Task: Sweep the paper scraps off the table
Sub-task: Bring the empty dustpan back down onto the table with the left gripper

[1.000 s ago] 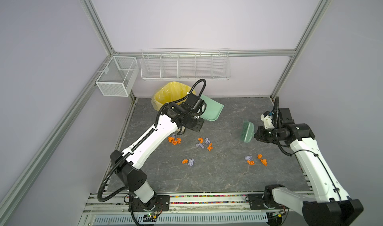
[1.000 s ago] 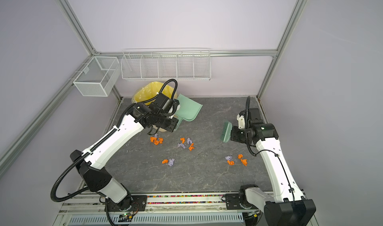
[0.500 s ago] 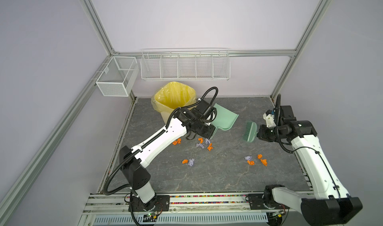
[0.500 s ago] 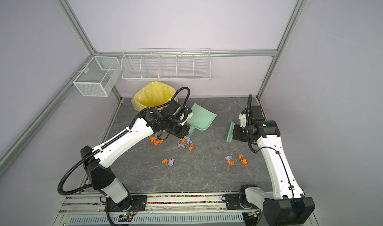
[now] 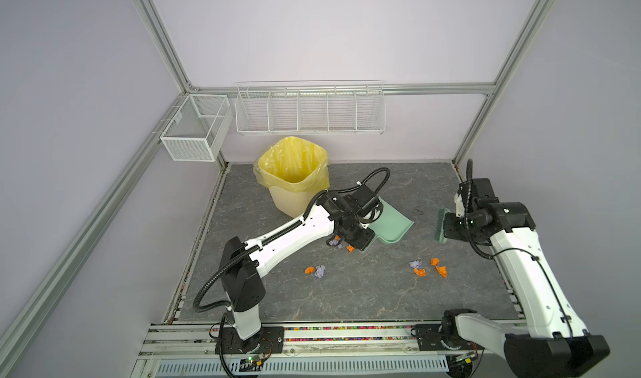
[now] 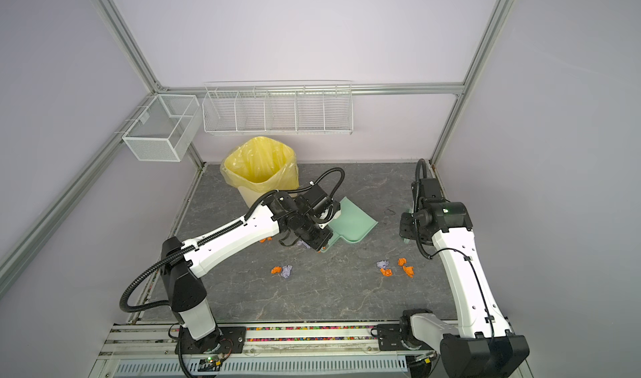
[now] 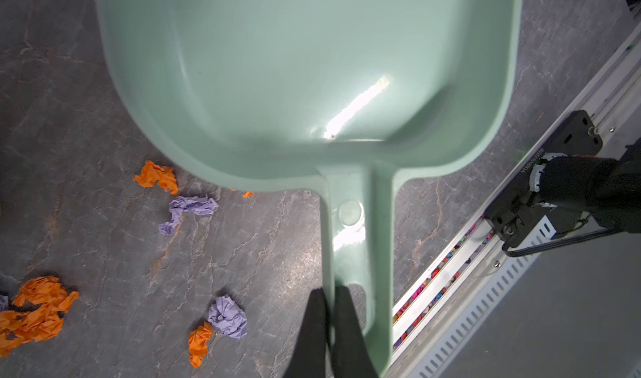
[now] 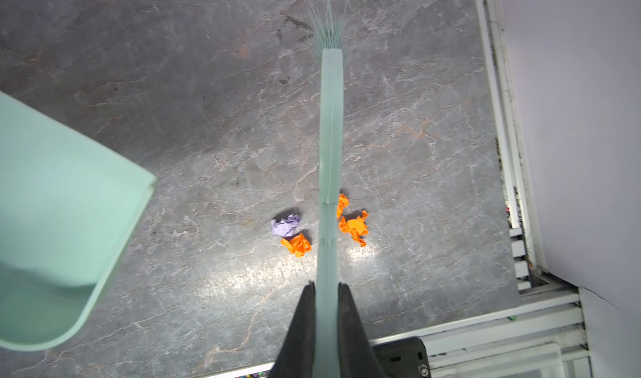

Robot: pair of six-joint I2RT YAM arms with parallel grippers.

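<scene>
Trouble seemed likeliest at the dustpan [image 5: 392, 223]: the left gripper [image 7: 329, 298] was clamped on just one thin wall of its handle, so a push from the brush [image 5: 441, 228] against the lip could have twisted the pan in that slim hold. The right gripper [image 8: 326, 289] was closed on the brush handle, bristles at the far end, and a brisk stroke might have flicked the light wads past the pan or toward the rail at the edge of the table [image 5: 347, 296] rather than herding them. The pan looked to hang a little above the surface, with some wads under its rear rim and the left wrist — set down there, it would likely have trapped them instead of catching them. The paper scraps [image 5: 428, 268] were small crumpled balls, bright orange and pale lavender, lying on the table in four loose groups: one near the brush, a pair toward the middle front, one beneath the left wrist, one beneath the left forearm. The pan held none — most of the work seemed undone.
</scene>
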